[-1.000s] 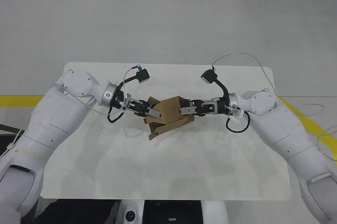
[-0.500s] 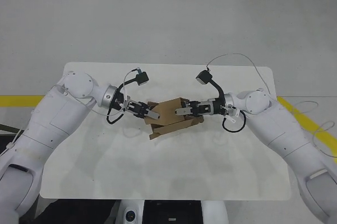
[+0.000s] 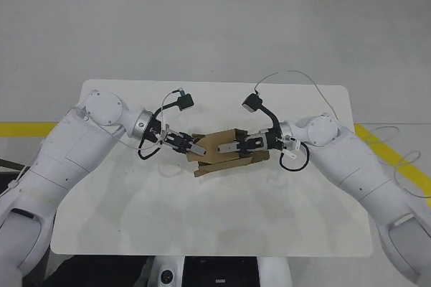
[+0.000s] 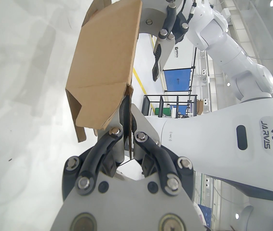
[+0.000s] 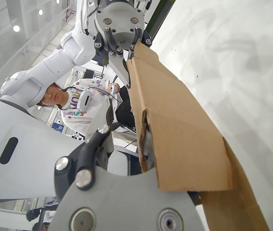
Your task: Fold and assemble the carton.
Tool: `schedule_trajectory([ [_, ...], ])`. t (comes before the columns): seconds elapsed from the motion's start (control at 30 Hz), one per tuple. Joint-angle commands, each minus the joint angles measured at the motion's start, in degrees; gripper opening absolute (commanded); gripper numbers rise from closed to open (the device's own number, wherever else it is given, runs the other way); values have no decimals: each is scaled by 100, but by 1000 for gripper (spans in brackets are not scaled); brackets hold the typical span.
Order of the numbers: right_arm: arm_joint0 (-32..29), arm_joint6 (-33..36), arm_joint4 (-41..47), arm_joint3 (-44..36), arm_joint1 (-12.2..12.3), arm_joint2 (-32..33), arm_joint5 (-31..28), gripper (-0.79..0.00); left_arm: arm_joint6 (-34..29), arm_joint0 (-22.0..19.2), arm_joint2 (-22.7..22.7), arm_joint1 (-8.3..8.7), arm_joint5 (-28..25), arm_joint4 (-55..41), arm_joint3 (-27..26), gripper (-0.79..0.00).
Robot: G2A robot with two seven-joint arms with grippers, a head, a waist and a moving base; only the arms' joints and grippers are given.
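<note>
Carton: you have the brown cardboard carton (image 3: 219, 148) near the middle of the counter, stretched lengthwise between the two arms. It is partly folded, with one broad panel facing up and loose flaps at both ends.
Carton height: you can see from the left wrist view that its upper panel stands off the counter. You cannot tell whether the lowest flap touches the surface.
Left pincer: your left pincer (image 4: 128, 111) is pressed together on a thin cardboard edge at its end of the carton. The sheet runs straight down between the two fingers.
Right pincer: your right pincer (image 3: 229, 146) meets the opposite end and is spread. One finger (image 4: 159, 54) stands clear of the cardboard wall with a gap between them, and the carton hides the other. The carton's end edge sits against the pincer's body.
Arms: you see both reaching inward from opposite sides, wrists roughly level with each other and the carton bridging them.
Counter: the white counter (image 3: 287, 208) with rounded corners carries the work.
</note>
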Motion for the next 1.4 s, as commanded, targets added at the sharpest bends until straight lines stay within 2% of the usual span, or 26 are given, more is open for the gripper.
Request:
schedule_trajectory([
  [0.0, 19, -4, 5, 33, -10, -35, -4, -597, 6, -18, 29, 5, -6, -14, -7, -785],
  [0.07, 35, -10, 12, 64, -20, -71, -9, -665, 15, -37, 58, 12, -15, -26, -13, -785],
  [0.1, 43, -7, 16, 74, -24, -90, -7, -757, 22, -44, 73, 16, -22, -31, -12, -785],
  [0.13, 48, -7, 25, 81, -27, -106, -7, -785, 23, -51, 89, 19, -23, -39, -18, -785],
  [0.27, 70, -10, 59, 109, -35, -155, -10, -785, 30, -81, 144, 35, -30, -64, -25, -767],
  [0.3, 77, -9, 60, 115, -36, -166, -9, -785, 31, -90, 154, 40, -30, -70, -27, -653],
  [0.33, 84, -10, 60, 120, -36, -176, -9, -785, 27, -98, 162, 45, -27, -89, -40, -443],
  [0.37, 90, -17, 65, 130, -37, -186, -17, -785, 27, -107, 167, 54, -26, -113, -45, -114],
  [0.4, 98, -25, 55, 138, -37, -194, -25, -785, 8, -104, 175, 59, -8, -163, -71, 0],
  [0.7, 142, -190, 0, 274, -38, -208, -190, -785, -47, 81, -69, 137, 47, -1030, -333, 0],
  [0.97, 171, -285, -38, 310, -56, -238, -284, -785, -95, 278, -311, 179, 95, -1264, -488, 0],
  [1.37, 211, -379, -90, 428, -95, -278, -378, -785, -220, 449, -600, 145, 219, -1445, -703, 0],
])
